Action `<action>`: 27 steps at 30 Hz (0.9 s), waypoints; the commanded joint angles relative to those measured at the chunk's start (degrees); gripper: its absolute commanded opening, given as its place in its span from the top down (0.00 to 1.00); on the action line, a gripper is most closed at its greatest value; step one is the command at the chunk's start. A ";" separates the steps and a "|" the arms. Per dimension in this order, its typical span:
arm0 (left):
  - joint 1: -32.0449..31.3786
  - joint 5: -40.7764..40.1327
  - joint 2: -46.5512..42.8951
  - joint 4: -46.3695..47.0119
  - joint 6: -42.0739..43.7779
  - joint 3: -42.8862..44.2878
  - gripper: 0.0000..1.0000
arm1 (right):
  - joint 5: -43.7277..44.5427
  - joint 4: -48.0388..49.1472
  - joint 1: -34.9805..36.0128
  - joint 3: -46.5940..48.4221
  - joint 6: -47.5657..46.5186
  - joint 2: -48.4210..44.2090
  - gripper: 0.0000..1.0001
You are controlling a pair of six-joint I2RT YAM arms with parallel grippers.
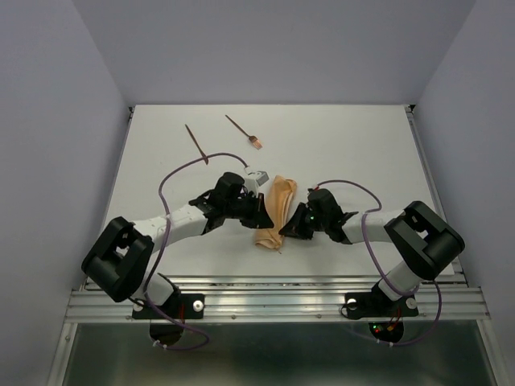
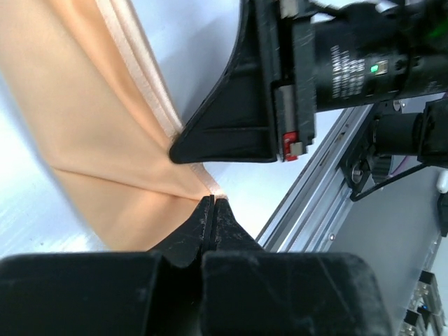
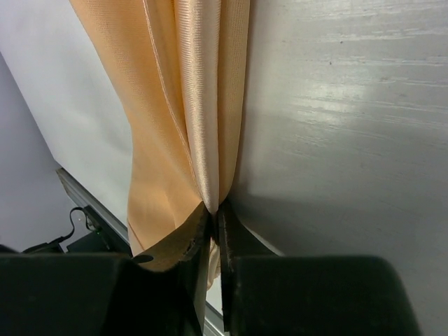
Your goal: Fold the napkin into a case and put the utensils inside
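Napkin (image 1: 276, 211) sits bunched into a narrow folded strip mid tabletop (image 1: 362, 153), between the two arms. Left hand (image 2: 212, 204) is fully closed but empty above the napkin. Right hand (image 3: 213, 213) is nearly closed with fabric layers nipped between its jaws, coming from the opposite side. The utensils, fork (image 1: 242, 131) and plain stick (image 1: 196, 143), lie toward the back, just left of centre, well apart from napkin. Risk: only the right hand grips the napkin, so a pull could slip a layer out or undo the fold, and the hands could bump.
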 commanded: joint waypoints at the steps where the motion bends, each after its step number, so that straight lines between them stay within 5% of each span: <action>1: -0.17 2.20 1.51 1.64 -2.50 -2.40 1.00 | 1.92 -2.43 0.23 1.34 -2.05 0.05 0.84; 5: -0.35 1.41 3.19 2.52 -3.56 -5.74 1.00 | 0.78 -2.87 0.23 1.16 -2.75 -0.56 0.66; 9: -0.35 1.14 3.18 4.54 -4.26 -7.85 1.00 | -0.19 -2.78 0.23 -0.24 -2.67 -1.79 0.61; 27: -2.72 0.88 8.28 12.71 -8.13 -8.73 1.00 | -0.63 0.12 4.62 -2.27 0.24 -1.18 0.65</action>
